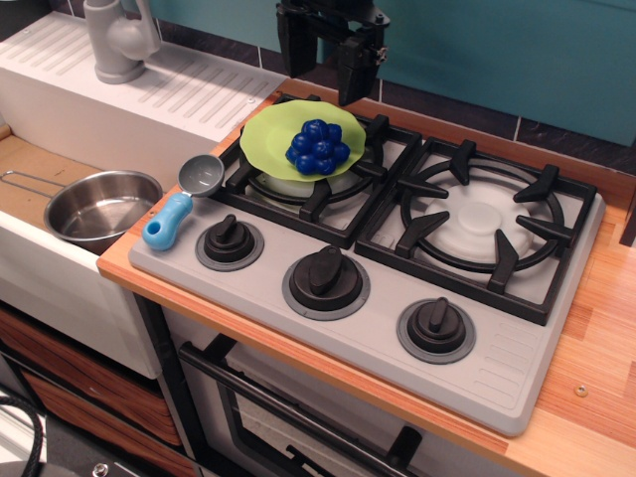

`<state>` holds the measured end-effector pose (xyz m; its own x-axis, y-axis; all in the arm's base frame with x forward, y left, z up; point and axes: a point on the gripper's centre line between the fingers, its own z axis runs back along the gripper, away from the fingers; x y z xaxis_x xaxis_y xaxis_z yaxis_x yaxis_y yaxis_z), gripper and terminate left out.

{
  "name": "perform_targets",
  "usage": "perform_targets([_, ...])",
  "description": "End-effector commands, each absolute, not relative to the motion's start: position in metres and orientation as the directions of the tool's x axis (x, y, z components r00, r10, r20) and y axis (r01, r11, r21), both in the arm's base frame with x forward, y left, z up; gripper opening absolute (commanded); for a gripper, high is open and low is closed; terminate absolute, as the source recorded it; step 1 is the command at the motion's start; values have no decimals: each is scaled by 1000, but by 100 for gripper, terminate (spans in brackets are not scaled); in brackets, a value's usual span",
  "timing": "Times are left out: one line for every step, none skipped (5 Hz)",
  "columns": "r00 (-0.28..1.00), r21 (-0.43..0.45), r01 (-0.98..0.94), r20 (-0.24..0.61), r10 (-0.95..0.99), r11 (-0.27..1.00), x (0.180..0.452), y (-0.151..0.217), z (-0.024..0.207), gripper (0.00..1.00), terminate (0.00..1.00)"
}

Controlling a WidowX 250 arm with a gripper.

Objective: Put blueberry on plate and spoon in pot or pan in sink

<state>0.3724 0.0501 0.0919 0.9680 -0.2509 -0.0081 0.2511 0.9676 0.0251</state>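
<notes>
The blueberry (318, 146), a dark-blue cluster, rests on the lime-green plate (266, 139) that sits on the stove's rear left burner. Above and behind the plate, my gripper (323, 62) hangs open with nothing between its black fingers. At the stove's left edge lies the spoon (185, 199), its grey bowl toward the burner and its light-blue handle pointing to the front left. The shiny steel pan (99, 207) stands in the sink (40, 268) to the left, wire handle pointing left.
A grey faucet (117, 38) stands on the ribbed white drainboard (189, 89) behind the sink. The stove (497, 348) has two black burner grates and three knobs (326, 272) along its front. A teal wall runs behind it.
</notes>
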Motion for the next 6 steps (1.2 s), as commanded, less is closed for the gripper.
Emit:
perform_targets([969, 75, 244, 26, -247, 967, 372, 44, 166, 100, 0])
perform_targets([971, 82, 241, -10, -241, 967, 366, 39, 189, 100, 0])
perform_targets([971, 126, 236, -73, -228, 964, 367, 29, 199, 100, 0])
perform_targets([971, 126, 236, -73, -228, 964, 367, 29, 199, 100, 0])
perform_targets([971, 126, 236, -73, -228, 964, 367, 29, 199, 100, 0])
perform_targets([971, 126, 236, -73, -228, 964, 367, 29, 199, 100, 0])
